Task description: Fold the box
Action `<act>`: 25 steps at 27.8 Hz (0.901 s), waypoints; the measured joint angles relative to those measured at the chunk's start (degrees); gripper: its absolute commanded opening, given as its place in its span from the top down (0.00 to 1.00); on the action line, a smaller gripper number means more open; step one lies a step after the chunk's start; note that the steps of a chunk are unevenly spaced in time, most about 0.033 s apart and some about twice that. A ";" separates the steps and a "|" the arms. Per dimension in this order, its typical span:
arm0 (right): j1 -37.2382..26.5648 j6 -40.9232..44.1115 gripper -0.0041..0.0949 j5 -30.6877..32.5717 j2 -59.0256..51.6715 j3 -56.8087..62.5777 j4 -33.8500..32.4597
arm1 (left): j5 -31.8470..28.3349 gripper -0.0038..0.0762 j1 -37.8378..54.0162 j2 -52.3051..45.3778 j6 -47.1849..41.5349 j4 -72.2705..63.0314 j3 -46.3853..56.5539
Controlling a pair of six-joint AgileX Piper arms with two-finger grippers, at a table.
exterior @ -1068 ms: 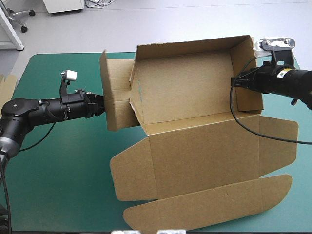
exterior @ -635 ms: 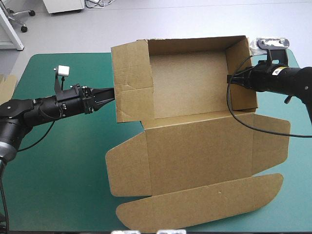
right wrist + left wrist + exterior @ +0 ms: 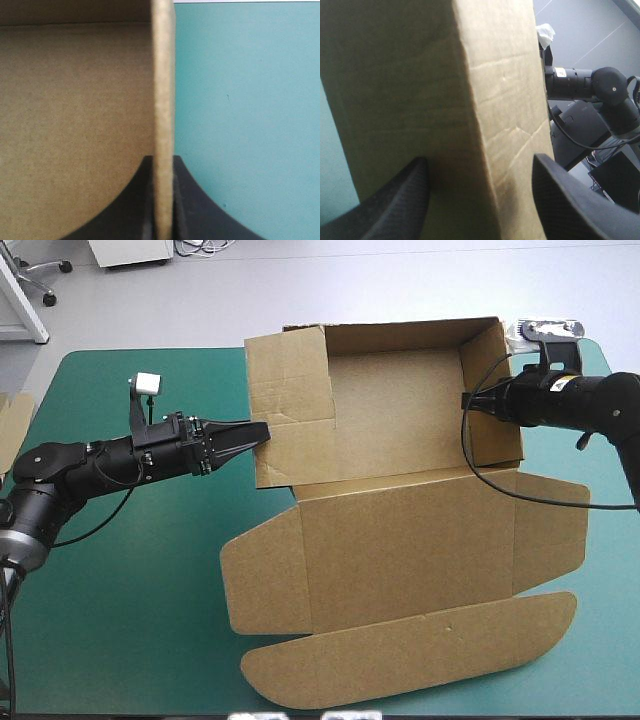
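Note:
The brown box (image 3: 390, 410) stands as an open tray at the table's far side, its lid (image 3: 400, 560) lying flat toward the near edge. My left gripper (image 3: 250, 435) is open, its tips against the box's left flap (image 3: 290, 410). In the left wrist view that flap (image 3: 445, 100) fills the space between the spread fingers of the left gripper (image 3: 480, 195). My right gripper (image 3: 468, 402) is shut on the right wall (image 3: 492, 400). The right wrist view shows the wall's edge (image 3: 162, 90) pinched in the right gripper (image 3: 162, 162).
The lid's front flap (image 3: 410, 660) reaches close to the table's near edge. An edge of more brown board (image 3: 12, 425) shows at the table's left edge. Bare teal-green cover (image 3: 120, 620) lies at the near left. The right arm (image 3: 580, 85) appears beyond the flap in the left wrist view.
The left flap, earlier splayed outward, now leans inward over the box's left side. My left gripper has moved right, up to that flap. The right gripper has kept its hold and shifted slightly.

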 measured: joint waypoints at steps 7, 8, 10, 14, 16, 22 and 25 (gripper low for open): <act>0.00 0.00 0.98 -0.06 0.06 0.00 0.52 | 0.00 0.40 -0.70 0.00 -1.03 -0.81 -3.59; 0.00 0.00 0.98 -0.06 0.06 0.00 0.52 | 0.00 0.40 -0.93 0.00 -1.09 -0.85 -4.05; 0.00 0.00 0.98 -0.06 0.06 0.00 0.52 | 0.00 0.40 -1.75 0.00 -1.31 -0.84 -4.42; 0.00 0.00 0.98 -0.06 0.06 0.00 0.52 | 0.00 0.40 -3.89 0.00 -1.96 -0.31 -4.55; 0.00 0.00 0.98 -0.06 0.06 0.00 0.36 | 0.13 0.40 -4.64 0.00 -2.36 0.02 -5.27; 0.00 0.00 0.98 0.05 0.06 0.00 0.36 | 0.44 0.40 -5.94 0.00 -4.60 0.88 -10.61; 0.00 0.00 0.98 0.16 0.06 0.00 0.36 | 0.89 0.40 -6.09 0.00 -6.34 4.58 -12.63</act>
